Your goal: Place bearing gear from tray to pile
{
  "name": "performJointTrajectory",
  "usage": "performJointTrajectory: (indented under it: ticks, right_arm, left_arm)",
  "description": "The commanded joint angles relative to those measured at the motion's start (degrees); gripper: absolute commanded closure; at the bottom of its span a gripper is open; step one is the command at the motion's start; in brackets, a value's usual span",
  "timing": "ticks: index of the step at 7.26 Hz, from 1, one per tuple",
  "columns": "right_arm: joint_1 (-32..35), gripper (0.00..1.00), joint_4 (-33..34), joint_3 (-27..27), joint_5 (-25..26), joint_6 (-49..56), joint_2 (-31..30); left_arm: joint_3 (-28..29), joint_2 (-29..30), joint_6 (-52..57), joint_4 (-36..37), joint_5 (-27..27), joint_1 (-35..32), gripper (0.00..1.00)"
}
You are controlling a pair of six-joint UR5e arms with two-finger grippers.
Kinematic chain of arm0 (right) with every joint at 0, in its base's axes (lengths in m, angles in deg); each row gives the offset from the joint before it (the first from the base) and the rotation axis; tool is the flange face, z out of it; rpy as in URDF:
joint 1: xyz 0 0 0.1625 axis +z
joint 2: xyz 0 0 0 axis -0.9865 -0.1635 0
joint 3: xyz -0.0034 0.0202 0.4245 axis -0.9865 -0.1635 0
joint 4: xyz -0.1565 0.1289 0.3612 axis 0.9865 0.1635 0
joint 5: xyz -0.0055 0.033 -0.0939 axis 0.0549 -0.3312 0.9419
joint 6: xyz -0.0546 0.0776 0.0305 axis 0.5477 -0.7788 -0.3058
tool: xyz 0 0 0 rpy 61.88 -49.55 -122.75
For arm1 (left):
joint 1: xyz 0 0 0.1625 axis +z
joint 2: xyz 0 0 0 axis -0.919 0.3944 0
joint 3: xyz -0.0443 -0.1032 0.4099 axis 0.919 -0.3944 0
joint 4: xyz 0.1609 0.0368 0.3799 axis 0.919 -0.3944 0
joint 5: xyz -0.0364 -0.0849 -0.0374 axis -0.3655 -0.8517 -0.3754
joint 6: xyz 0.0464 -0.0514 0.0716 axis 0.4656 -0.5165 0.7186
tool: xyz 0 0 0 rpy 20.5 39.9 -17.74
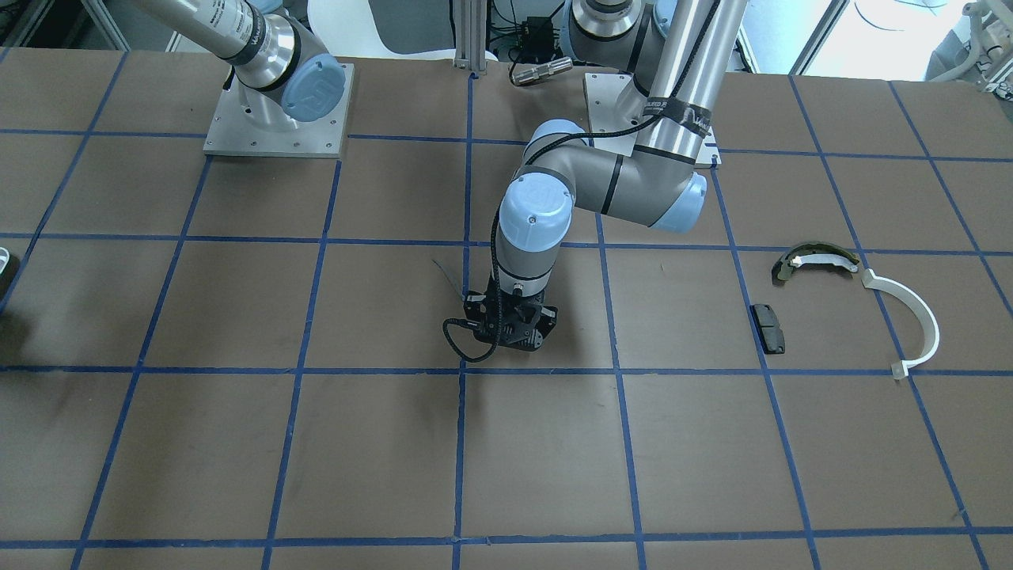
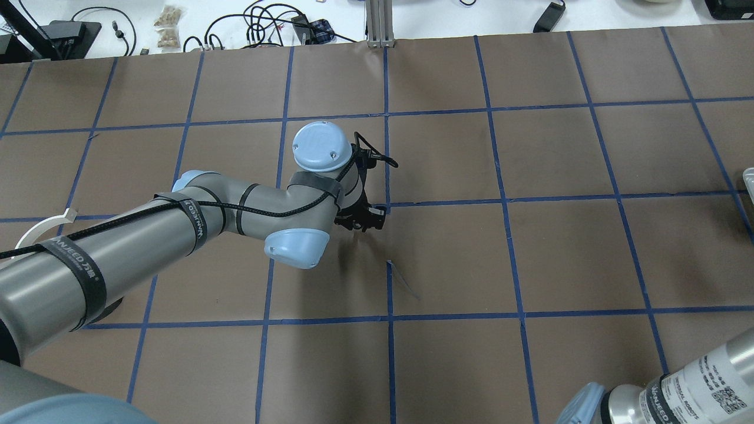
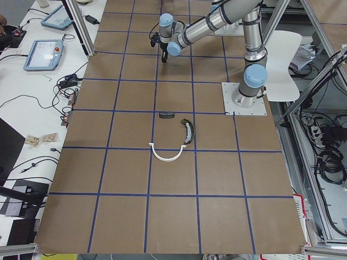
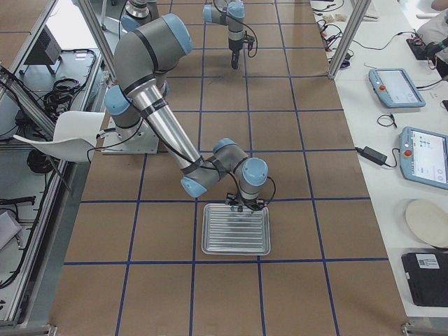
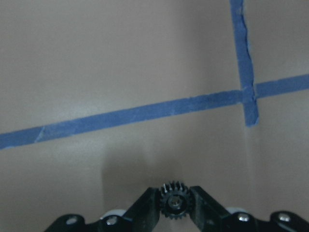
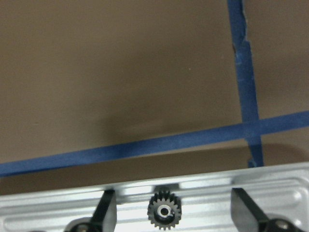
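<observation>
1 black gear sits clamped in the left gripper, a 2nd gear flat in the ribbed tray, the 3-part pile well apart.

Big brown table, marked into squares with blue tape lines. White chair at the upper right of the left side view, just behind the table. Long white bench down the left edge there, with two small screens lying on it. Silver metal post at the top middle of the overhead view, with tangled black wires to its left. Grey floor along the right edge of the left side view. Bright, even light all over.
</observation>
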Motion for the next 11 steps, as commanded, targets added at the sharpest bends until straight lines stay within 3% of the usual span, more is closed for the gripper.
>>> performJointTrajectory:
  ticks: [1, 3, 5, 7, 9, 11]
  right_arm:
    - [-0.1, 0.39, 0.1, 0.5, 0.5, -0.4, -0.4]
    - [-0.1, 0.71, 0.2, 0.5, 0.8, -0.5, -0.4]
    - [-0.1, 0.95, -0.1, 0.4, 1.5, -0.5, -0.7]
    - [0.1, 1.0, -1.7, 0.5, 3.8, -10.2, -4.0]
    - [1.5, 1.0, -7.0, 0.6, 1.3, -15.1, -8.2]
    - [9.1, 1.0, -11.3, 2.7, -0.1, -34.2, -11.5]
  left_arm:
    - [6.8, -0.9, 2.4, -9.3, 0.7, 2.9, 1.0]
    - [11.5, -2.5, 6.2, -16.9, 0.7, 12.8, 1.0]
    - [11.5, -5.0, 7.5, -19.5, 0.6, 20.2, 1.0]
    - [10.9, -5.3, 13.7, -20.8, 0.6, 31.2, 1.0]
    - [9.8, -4.9, 24.1, -21.4, 0.7, 41.9, 1.0]
    - [7.2, -4.6, 28.9, -21.2, 0.7, 47.4, 1.0]
